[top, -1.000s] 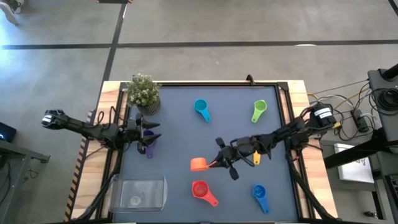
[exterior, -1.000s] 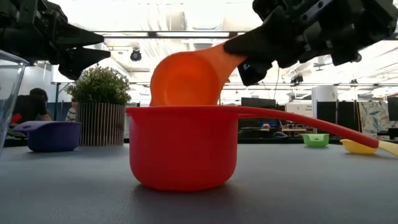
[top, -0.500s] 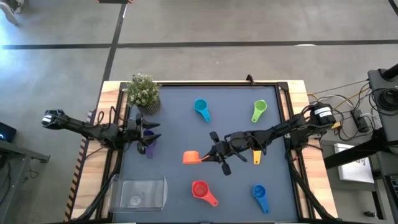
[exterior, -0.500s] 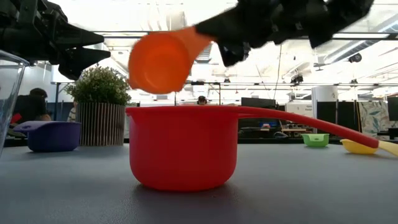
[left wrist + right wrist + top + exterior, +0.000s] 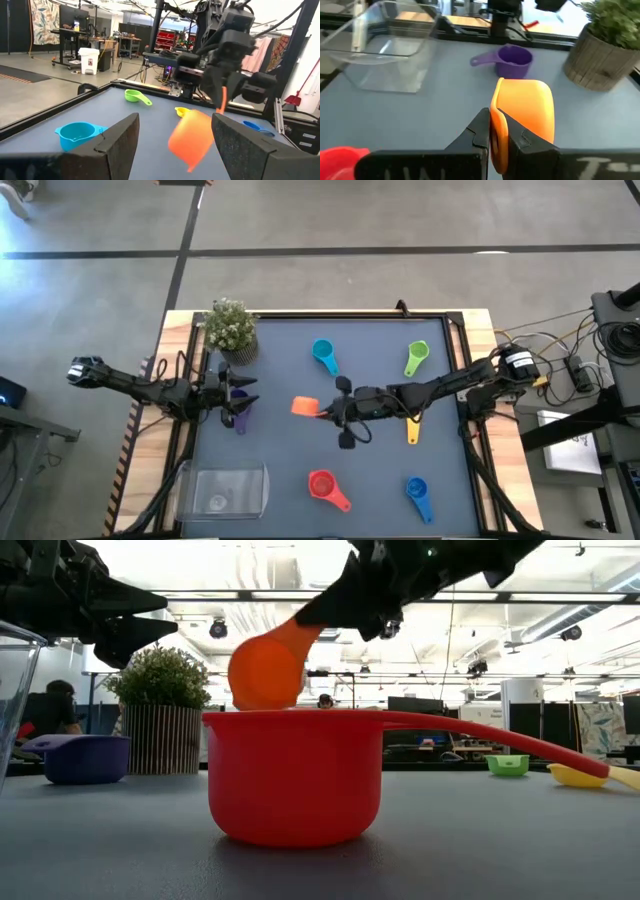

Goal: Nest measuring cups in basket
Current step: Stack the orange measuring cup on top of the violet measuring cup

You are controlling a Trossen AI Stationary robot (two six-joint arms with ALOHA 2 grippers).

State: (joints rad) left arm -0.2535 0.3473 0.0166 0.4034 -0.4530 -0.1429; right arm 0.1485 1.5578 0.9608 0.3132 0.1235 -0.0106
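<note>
**Orange cup in the air, bound for the left gripper**

The right gripper [image 5: 335, 409] is at mid-table, jaws pinching the handle of the orange cup [image 5: 304, 407], which hangs clear of the mat with its bowl toward 9 o'clock. The left gripper [image 5: 232, 402] hovers over the purple cup [image 5: 240, 418] at the table's 9 o'clock side, fingers spread and holding nothing. The basket [image 5: 222, 489] sits at about 7 o'clock, and I see no cup in it. 5 cups lie loose: light blue cup [image 5: 324, 355] at 12, green cup [image 5: 416, 358] at 1, yellow cup [image 5: 412, 431] at 3, blue cup [image 5: 417, 491] at 5, red cup [image 5: 324, 485] at 6.

Judged from this layout, the step in hand is carrying orange to the left gripper for a handover. To do it well:

1. Keep the pinch firm on the handle; a thin handle can swivel.
2. Level the bowl, mouth up, before handing over.
3. Approach from 3 o'clock, bringing the cup to the open left gripper and staying clear of the potted plant [image 5: 231, 328] at 10 o'clock.
4. Release only once the left gripper has closed on the cup.
</note>
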